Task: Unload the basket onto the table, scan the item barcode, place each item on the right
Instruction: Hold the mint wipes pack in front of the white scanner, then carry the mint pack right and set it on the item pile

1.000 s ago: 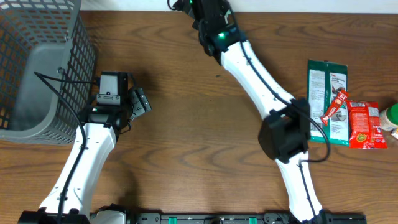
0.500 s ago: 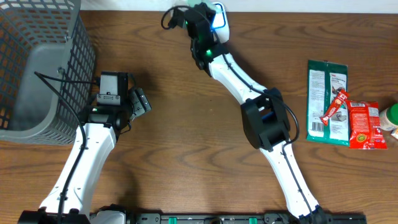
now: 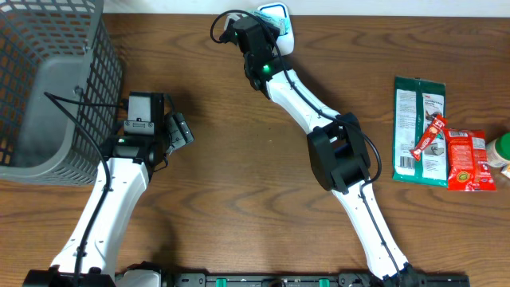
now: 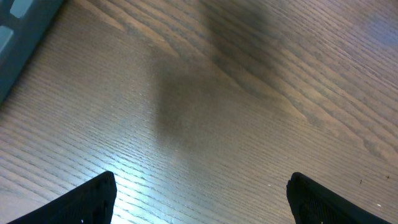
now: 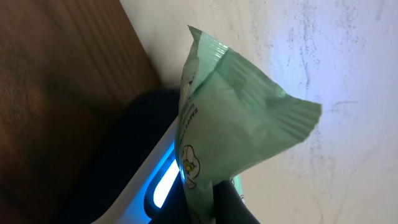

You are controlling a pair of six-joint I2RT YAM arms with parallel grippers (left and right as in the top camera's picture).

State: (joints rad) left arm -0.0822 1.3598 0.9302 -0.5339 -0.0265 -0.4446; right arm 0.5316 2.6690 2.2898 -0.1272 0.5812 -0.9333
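Your right gripper (image 5: 222, 200) is clamped shut on the lower edge of a pale green packet (image 5: 236, 124). The packet stands up crinkled out of the jaws, its sealed end toward the pale wall. By the look of it you are in the scanning step itself. The packet is held just in front of the scanner (image 5: 163, 186), whose blue light glows right beside its printed face at the far edge of the table (image 3: 239, 159). Neither view shows whether the barcode faces the window, or whether the film touches the housing. The next move likely calls for a small, slow wrist turn to sweep the code across the light, with the grip kept firm because thin film can slip or fold. Further out, your left gripper (image 4: 202, 208) hangs wide open over bare wood with nothing between its jaws, near the grey basket (image 3: 48, 96). Well apart on the robot's right lie a green pack (image 3: 418, 127) and red packets (image 3: 466, 159).
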